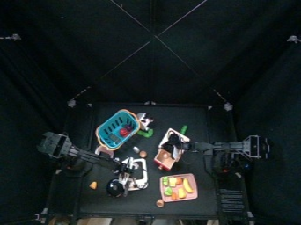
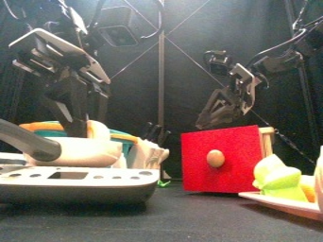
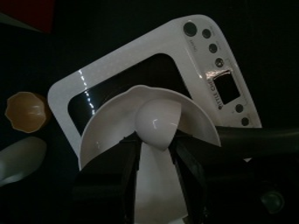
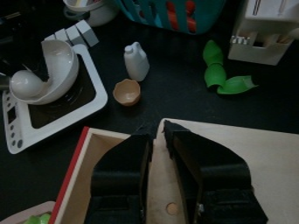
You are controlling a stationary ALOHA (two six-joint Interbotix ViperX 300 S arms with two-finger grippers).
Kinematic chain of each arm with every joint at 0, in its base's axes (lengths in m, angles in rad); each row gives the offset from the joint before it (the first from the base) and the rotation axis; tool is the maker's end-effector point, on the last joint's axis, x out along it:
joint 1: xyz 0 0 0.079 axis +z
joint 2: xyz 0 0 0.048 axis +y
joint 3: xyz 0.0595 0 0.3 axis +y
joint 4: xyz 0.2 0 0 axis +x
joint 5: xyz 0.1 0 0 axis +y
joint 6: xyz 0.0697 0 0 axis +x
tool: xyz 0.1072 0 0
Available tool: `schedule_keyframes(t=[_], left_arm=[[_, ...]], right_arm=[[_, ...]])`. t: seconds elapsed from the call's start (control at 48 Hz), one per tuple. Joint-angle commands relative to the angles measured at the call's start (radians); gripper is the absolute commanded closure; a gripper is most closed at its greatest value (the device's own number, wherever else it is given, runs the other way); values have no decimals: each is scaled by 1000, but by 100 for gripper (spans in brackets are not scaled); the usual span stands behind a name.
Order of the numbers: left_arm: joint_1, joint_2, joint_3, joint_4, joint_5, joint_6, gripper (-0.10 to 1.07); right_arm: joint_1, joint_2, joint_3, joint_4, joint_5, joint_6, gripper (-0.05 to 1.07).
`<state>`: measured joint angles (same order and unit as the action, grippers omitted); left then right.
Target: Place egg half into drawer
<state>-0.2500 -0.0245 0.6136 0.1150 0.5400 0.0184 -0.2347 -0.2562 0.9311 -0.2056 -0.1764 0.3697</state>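
left gripper [image 3: 156, 163] is clenched on the egg half [image 3: 146, 128], the white cup sitting between its jaws. it hangs over the white toy stove, to the left of the drawer [image 2: 214, 159] and a bit nearer the table front than it, apart from it and not in it.

teal basket [image 1: 118, 129] sits left of the drawer and further back, out of the transfer line. a small brown cup [image 4: 126, 90] lies on the table between the stove and the drawer, close to the path.

the drawer's red front with its wooden knob faces the table front. i can't tell from these views whether it's pulled open enough to take the piece.

right gripper [image 4: 162, 133] is right at the drawer's top, over the wood panel, jaws drawn nearly together. nothing is clearly pinched between them. my read: it's there to brace or work the drawer.

step in hand, as i judge it: grasp done, carry to the drawer not yet done.

next move needs:
- the left arm to lift clear of the stove and travel right toward the drawer
- enough height to clear the brown cup
- the drawer confirmed open before release
- no clash with the right arm, which already crowds the drawer top
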Motion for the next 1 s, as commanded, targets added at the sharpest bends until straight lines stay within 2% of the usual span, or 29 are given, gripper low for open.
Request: schedule_keyframes(t=[0.0, 0.146, 0.271, 0.333, 0.438, 0.542, 0.729, 0.854, 0.979], left_arm=[[2, -32, -35, 12, -3, -2, 30], [3, -64, -46, 49, -28, -2, 30], [8, -94, -51, 112, -110, 0, 30], [11, -98, -55, 150, -183, -2, 30], [51, -77, -57, 181, -382, -2, 30], [101, -40, -58, 164, -566, 0, 30], [199, 32, -72, 100, -787, 0, 30], [239, 86, -101, 29, -864, 3, 30], [267, 135, -133, -17, -867, 6, 30]], right_arm=[[-9, -14, -28, 0, -8, 2, 41], [-17, -21, -21, 0, -8, 6, 41], [-20, -28, -17, 0, -8, 8, 41], [-20, -31, -15, 0, -8, 8, 41], [-23, -37, -11, 0, -8, 8, 41], [-23, -44, -3, 0, -8, 8, 41], [-25, -61, 9, 0, -6, 9, 41], [-25, -74, 17, 2, -8, 9, 41], [-25, -81, 23, 2, -6, 9, 41]])
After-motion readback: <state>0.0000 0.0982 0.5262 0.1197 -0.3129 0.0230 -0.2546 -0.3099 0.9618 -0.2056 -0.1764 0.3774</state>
